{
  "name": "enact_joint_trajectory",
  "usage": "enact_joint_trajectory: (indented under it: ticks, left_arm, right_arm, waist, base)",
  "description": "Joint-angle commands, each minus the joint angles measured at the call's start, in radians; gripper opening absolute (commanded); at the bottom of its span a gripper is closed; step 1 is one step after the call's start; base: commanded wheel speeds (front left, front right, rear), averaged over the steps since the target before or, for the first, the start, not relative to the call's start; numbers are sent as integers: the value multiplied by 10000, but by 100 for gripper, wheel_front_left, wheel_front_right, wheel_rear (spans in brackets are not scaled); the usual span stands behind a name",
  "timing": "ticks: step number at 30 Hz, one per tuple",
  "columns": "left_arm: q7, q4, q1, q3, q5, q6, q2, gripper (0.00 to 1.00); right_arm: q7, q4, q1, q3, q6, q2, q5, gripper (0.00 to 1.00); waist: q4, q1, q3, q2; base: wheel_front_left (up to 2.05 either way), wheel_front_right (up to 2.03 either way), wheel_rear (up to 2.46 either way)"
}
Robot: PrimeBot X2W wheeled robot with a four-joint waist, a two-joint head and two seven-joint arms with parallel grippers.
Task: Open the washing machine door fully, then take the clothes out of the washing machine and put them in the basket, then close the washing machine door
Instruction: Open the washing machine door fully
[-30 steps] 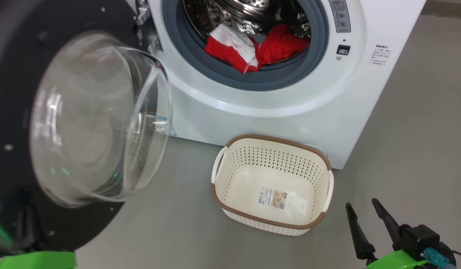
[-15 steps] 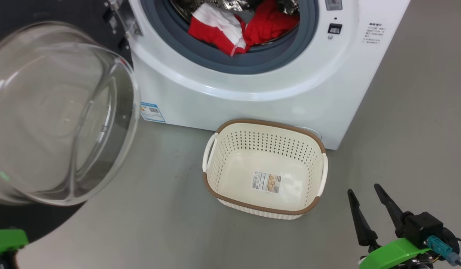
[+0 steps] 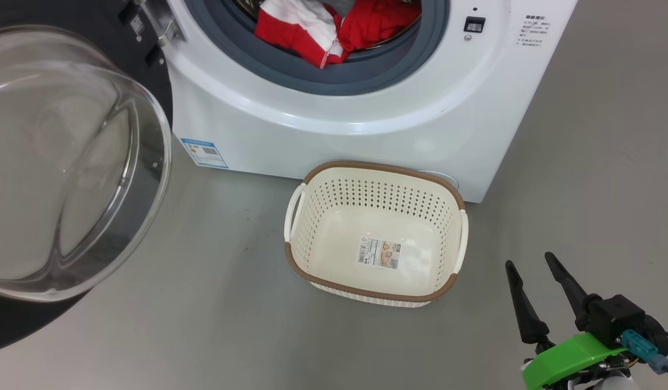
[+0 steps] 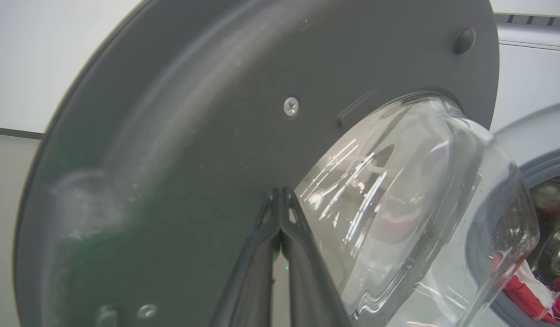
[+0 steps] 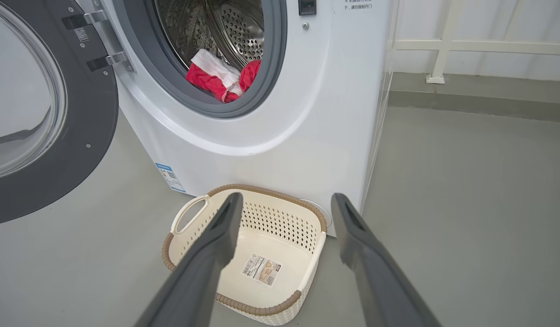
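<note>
The washing machine (image 3: 366, 130) stands with its door (image 3: 68, 162) swung out to the left, its glass bowl bulging toward me. Red and white clothes (image 3: 312, 30) lie at the drum's mouth, over the grey gasket. The cream basket (image 3: 377, 167) sits empty on the floor against the machine's front. My left gripper (image 4: 280, 193) is shut, its tips at the door's dark inner face (image 4: 193, 113), right beside the glass bowl (image 4: 420, 204). Low at the right, my right gripper (image 3: 530, 260) hangs open and empty, near the basket (image 5: 261, 190) in the right wrist view, with the clothes (image 5: 216, 77) above.
Grey floor (image 3: 203, 303) spreads around the basket and to the machine's right. A blue label (image 3: 203, 153) marks the machine's lower front. In the right wrist view a white railing (image 5: 443, 45) and a low ledge run behind the machine's right side.
The head camera has shifted, sliding the scene up and left. The door has swung wider, uncovering the blue label. The right gripper has stayed open and in place.
</note>
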State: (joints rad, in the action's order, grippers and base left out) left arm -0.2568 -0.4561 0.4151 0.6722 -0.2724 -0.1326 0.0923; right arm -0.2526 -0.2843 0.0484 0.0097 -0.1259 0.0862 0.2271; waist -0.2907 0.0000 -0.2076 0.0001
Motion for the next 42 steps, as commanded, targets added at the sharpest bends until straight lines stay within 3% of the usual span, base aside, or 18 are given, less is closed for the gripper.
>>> enact_joint_trajectory:
  ticks: [1, 13, 29, 30, 33, 35, 37, 38, 41, 42]
  left_arm:
    - [-49, 143, 166, 284, 50, 21, 612, 0]
    - [-49, 456, -670, -220, -186, 20, 153, 0]
    - [-49, 2134, -3084, -1988, -393, 20, -358, 0]
    - [-49, 2246, -3247, -2118, -392, 20, -365, 3]
    - [-49, 2538, -3659, -2528, -449, 20, -380, 21]
    - [-49, 2672, -3862, -2856, -500, 20, -387, 40]
    - [-49, 2817, -4020, -3191, -559, 20, -391, 49]
    - [-49, 2870, -4086, -3350, -571, 20, -392, 69]
    - [-49, 2988, -4205, -3739, -557, 20, -346, 100]
    - [-49, 3001, -4231, -3840, -566, 20, -335, 100]
  right_arm:
    - [-91, 243, 241, 240, -48, 77, -55, 100]
    - [-91, 174, 13, 298, -48, -22, 66, 100]
    - [-92, 119, -236, 363, -48, -207, 287, 100]
    - [-92, 127, -269, 355, -48, -215, 301, 100]
    - [-92, 161, -364, 295, -48, -233, 326, 100]
    - [-92, 186, -423, 213, -48, -244, 345, 100]
    - [-92, 202, -477, 167, -48, -253, 355, 100]
    - [-92, 214, -499, 124, -48, -257, 362, 100]
    - [-92, 252, -541, 14, -48, -271, 427, 100]
    - [-92, 265, -557, -4, -48, -275, 449, 100]
  waist:
    - [15, 0, 25, -1]
    - [26, 0, 622, -1]
    - [347, 0, 1506, -1]
    - [390, 0, 1564, -1]
    - [524, 0, 1666, -1]
    - [616, 0, 1709, -1]
    - [739, 0, 1744, -1]
    - [802, 0, 1756, -1]
    - [1013, 0, 1782, -1]
    - [1095, 0, 1797, -1]
  base:
    - [0, 0, 0]
    - [0, 0, 0]
    - [0, 0, 0]
    - [0, 0, 0]
    - [0, 0, 0]
    - [0, 0, 0]
    - [0, 0, 0]
    - [0, 0, 0]
    - [0, 0, 0]
    - [0, 0, 0]
